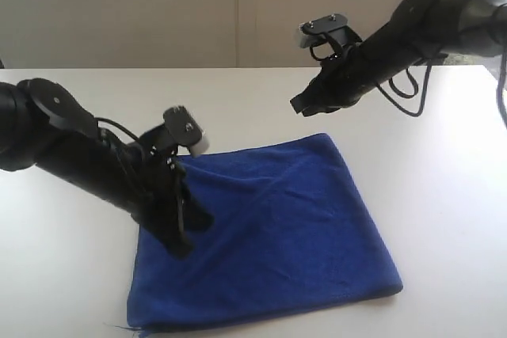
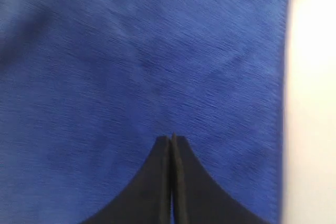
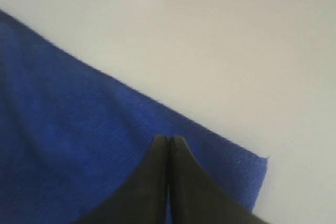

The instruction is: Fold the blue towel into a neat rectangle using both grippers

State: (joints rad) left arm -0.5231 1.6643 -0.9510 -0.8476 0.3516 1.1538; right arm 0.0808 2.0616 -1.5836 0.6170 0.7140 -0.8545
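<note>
Your blue towel (image 1: 277, 227) lies flat on the worktop (image 1: 444, 156), centre-near. It looks light, limp and plush, so expect sag and drag. Pinch it at the hemmed corners, not mid-cloth. Your left hand (image 2: 171, 139) is pressed shut and empty, low over the towel's left part. Your right hand (image 3: 168, 139) is closed on nothing, up above the far right corner. No label or writing shows.

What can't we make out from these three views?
Left wrist view: left gripper shut over the blue towel; blur hides whether it touches cloth.
Exterior view: its fingertips too dark and small to separate.
Towel layers: edges too small in the exterior view.
</note>
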